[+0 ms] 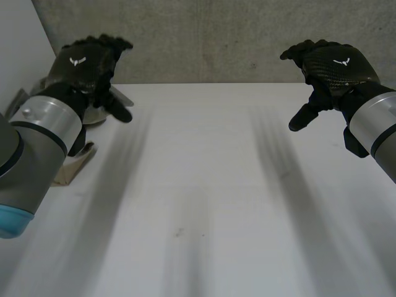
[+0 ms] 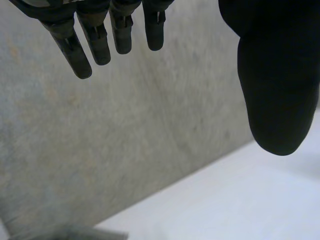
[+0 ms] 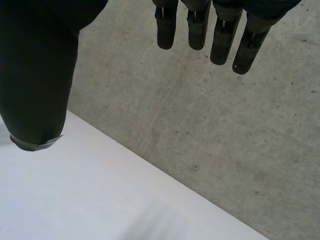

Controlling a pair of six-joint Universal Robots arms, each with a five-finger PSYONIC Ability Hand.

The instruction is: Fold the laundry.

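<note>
My left hand [image 1: 83, 62] hangs in the air over the far left of the white table [image 1: 198, 185], open, with its thumb pointing inward and down. In the left wrist view its straight fingers [image 2: 97, 42] and thumb [image 2: 277, 75] stand well apart with nothing between them. My right hand [image 1: 334, 65] mirrors it over the far right of the table, also open. The right wrist view has its fingers [image 3: 220, 30] straight and its thumb [image 3: 37, 75] spread wide, holding nothing. Both hands face the concrete wall [image 1: 210, 37].
A grey, partly hidden object [image 1: 120, 99] sits behind my left hand at the table's far left. A flat beige piece [image 1: 71, 167] lies by the left edge under my left forearm. The wall runs along the table's far edge.
</note>
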